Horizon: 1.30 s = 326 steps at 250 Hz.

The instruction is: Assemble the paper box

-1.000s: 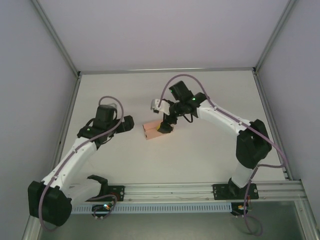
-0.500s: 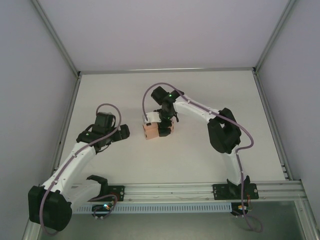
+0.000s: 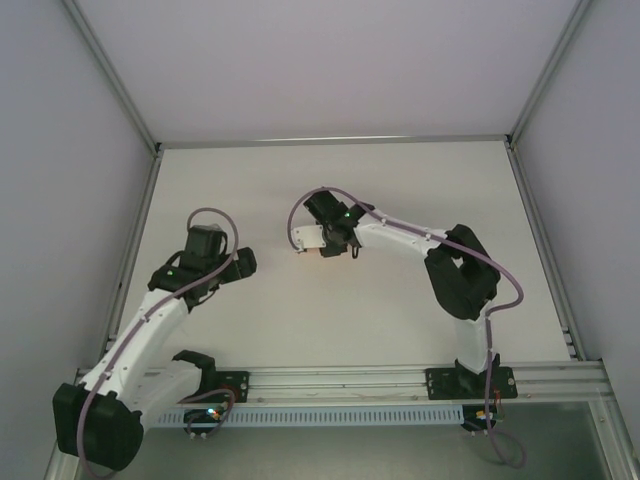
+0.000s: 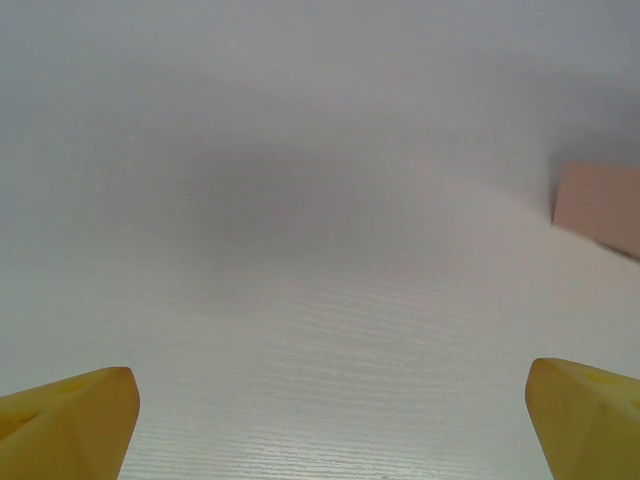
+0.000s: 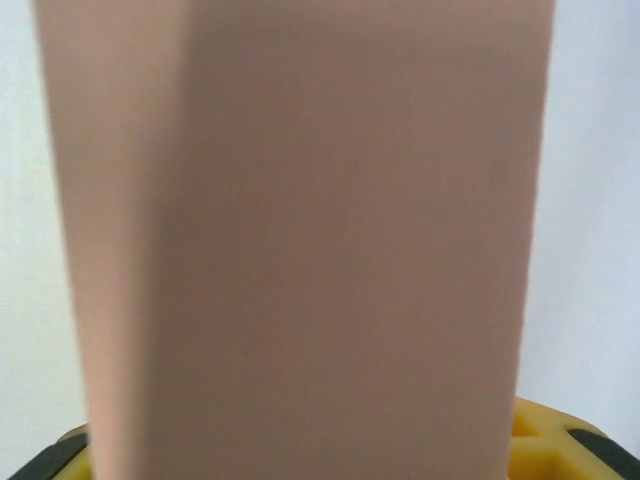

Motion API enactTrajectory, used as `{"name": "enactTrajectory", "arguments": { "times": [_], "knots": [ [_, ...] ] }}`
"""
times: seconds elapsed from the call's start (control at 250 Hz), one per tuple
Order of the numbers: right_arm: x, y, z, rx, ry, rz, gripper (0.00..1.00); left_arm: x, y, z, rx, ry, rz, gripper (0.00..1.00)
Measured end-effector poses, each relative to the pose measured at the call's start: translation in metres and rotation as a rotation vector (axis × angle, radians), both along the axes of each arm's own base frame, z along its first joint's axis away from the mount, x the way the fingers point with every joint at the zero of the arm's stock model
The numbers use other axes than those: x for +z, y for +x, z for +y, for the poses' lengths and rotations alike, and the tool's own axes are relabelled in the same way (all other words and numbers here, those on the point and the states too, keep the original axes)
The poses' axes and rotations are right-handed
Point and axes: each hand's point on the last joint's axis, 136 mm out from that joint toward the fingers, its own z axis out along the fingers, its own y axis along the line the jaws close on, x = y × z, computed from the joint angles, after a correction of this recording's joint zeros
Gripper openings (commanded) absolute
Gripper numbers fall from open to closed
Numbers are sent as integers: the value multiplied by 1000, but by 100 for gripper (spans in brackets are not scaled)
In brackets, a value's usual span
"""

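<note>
Two arms reach in from the near edge of the white table (image 3: 420, 190). The left arm bends toward the middle, and the left gripper (image 3: 247, 263) hangs over bare surface left of centre. Its jaws are spread as wide as they go and hold nothing. In its wrist view the two yellow fingertips (image 4: 72, 418) sit at the bottom corners, far apart, with bare wood-grained surface between them. Farther right in that same view, a plain salmon-pink face of the paper box (image 4: 600, 208) shows, cut off by the frame's right edge and well apart from both fingertips. From above, the box sits near the middle of the surface, well away from every edge and to the right of the left gripper, almost wholly hidden beneath the right gripper (image 3: 328, 246). The right arm comes from the near right corner, its elbow raised, and stretches leftward so that its wrist is directly over the box. In the right wrist view the box stands very close and blurred. It shows a narrow, lighter side on the left, a fold line, then a broad shaded face, rising from between the yellow fingers (image 5: 545, 428) at the bottom corners. The jaws are drawn in on either side of the card, but at this range I cannot tell whether the pads actually press on it.
</note>
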Motion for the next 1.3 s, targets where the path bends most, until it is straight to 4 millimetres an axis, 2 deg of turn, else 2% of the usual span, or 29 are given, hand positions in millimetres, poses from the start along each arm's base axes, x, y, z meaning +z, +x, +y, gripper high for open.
{"name": "enactTrajectory", "arguments": {
  "times": [0.088, 0.172, 0.272, 0.315, 0.431, 0.555, 0.615, 0.703, 0.879, 0.978, 1.098, 1.174, 1.234, 1.302],
  "knots": [
    [-1, 20, -7, -44, -10, -143, 36, 2, 0, 0, 2, -3, -10, 100],
    [0, 32, -13, -84, -15, -235, 48, 3, 0, 0, 1, -5, -12, 100],
    [-3, 39, -16, -115, -14, -276, 50, 3, 0, 0, 1, -5, -12, 100],
    [-5, 38, -16, -125, -9, -274, 58, 3, 0, 0, 1, -5, -12, 100],
    [-12, 33, -17, -141, 2, -254, 88, 4, 0, 0, 1, -6, -15, 100],
    [-27, 12, -19, -126, -5, -172, 100, 6, -1, 0, 1, -9, -23, 100],
    [-30, -1, -21, -107, -4, -115, 100, 7, -1, 0, 0, -10, -26, 100],
    [-22, -19, -20, -80, 24, -39, 100, 7, -1, 0, 0, -11, -27, 100],
    [13, -48, -10, -34, 134, 74, 100, 7, -1, 0, 0, -10, -27, 100],
    [31, -55, -8, -47, 217, 102, 100, 7, 0, 0, 1, -9, -28, 100],
    [48, -47, -17, -102, 324, 124, 100, 5, 3, -5, -29, -19, -23, 100],
    [54, -33, -28, -177, 397, 153, 100, 4, 6, -20, -90, -65, -18, 94],
    [62, -13, -38, -274, 471, 194, 100, 4, 10, -39, -160, -123, -22, 81],
    [78, 20, -44, -383, 571, 217, 96, 3, 12, -66, -266, -178, -39, 74]
  ]
}}
